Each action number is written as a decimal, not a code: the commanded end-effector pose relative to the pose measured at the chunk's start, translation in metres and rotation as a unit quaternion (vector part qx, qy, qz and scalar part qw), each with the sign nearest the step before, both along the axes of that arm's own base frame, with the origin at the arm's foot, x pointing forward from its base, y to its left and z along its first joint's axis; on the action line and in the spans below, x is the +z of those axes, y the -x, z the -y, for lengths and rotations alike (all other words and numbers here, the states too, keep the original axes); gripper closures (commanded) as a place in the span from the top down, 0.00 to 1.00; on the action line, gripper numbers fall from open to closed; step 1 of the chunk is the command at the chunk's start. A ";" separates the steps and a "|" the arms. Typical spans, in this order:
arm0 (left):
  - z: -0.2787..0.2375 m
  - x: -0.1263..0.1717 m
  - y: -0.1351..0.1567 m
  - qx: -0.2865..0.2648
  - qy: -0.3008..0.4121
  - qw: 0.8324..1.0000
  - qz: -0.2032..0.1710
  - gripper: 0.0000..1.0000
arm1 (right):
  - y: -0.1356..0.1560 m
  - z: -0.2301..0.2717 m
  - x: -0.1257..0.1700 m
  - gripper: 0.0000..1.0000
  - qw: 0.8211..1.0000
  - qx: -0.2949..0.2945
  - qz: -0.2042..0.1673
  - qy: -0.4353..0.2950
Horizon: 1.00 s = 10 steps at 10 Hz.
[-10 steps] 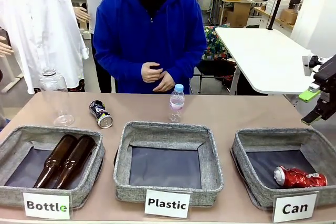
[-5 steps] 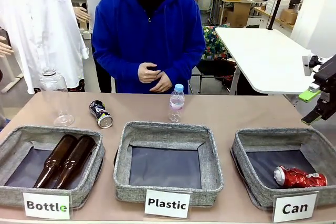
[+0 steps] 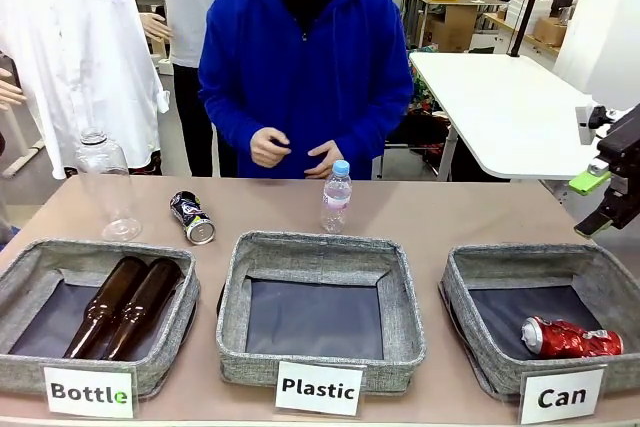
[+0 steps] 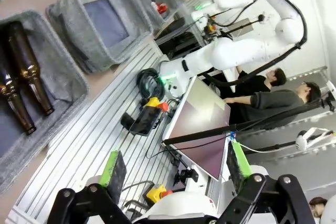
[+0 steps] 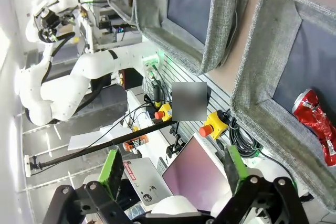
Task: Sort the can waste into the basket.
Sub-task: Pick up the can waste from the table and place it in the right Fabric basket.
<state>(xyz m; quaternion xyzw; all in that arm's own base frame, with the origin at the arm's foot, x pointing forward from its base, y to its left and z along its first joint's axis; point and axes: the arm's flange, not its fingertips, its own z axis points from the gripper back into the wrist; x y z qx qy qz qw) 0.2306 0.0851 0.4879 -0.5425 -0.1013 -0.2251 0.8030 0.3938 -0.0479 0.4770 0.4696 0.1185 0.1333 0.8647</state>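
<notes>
In the front view the right gripper point(image 3: 594, 205) is cut off by the right edge, so that little more than its two green-padded fingers is seen. The right wall of the basket labelled "Can" point(image 3: 500, 277) is lost at the same edge, and part of its near wall is covered by the label. The basket labelled "Bottle" point(image 3: 100, 252) is clipped at the left edge. The print on the dark can point(image 3: 192, 218) is too small to be read. In the left wrist view this can is reduced to a sliver at the top left corner, and one brown bottle point(image 4: 13, 100) is cut by the left edge. In the right wrist view the red can point(image 5: 317, 124) is clipped by the right edge.
</notes>
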 end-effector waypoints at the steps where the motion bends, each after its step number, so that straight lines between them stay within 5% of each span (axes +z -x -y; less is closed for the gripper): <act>1: 0.044 0.028 -0.037 0.007 -0.126 0.991 -0.055 1.00 | -0.001 0.003 0.001 1.00 1.000 0.002 0.013 0.004; 3: 0.108 0.053 -0.077 0.054 -0.261 0.962 -0.065 1.00 | -0.001 0.003 0.001 1.00 1.000 0.002 0.013 0.004; 5: 0.158 0.059 -0.125 0.265 -0.336 0.903 -0.037 1.00 | -0.001 0.003 0.001 1.00 1.000 0.002 0.013 0.004; 6: 0.168 0.055 -0.141 0.328 -0.361 0.873 -0.030 1.00 | -0.001 0.003 0.001 1.00 1.000 0.002 0.013 0.004; 7: 0.169 0.056 -0.151 0.360 -0.350 0.864 -0.025 1.00 | -0.001 0.003 0.001 1.00 1.000 0.002 0.013 0.004; 8: 0.173 0.074 -0.119 0.233 -0.302 0.925 0.002 1.00 | -0.001 0.003 0.001 1.00 1.000 0.002 0.013 0.004; 9: 0.178 0.071 -0.138 0.302 -0.317 0.899 0.010 1.00 | -0.001 0.003 0.001 1.00 1.000 0.002 0.013 0.004; 10: 0.151 0.088 -0.123 0.255 -0.276 0.927 0.006 1.00 | -0.001 0.003 0.001 1.00 1.000 0.002 0.013 0.004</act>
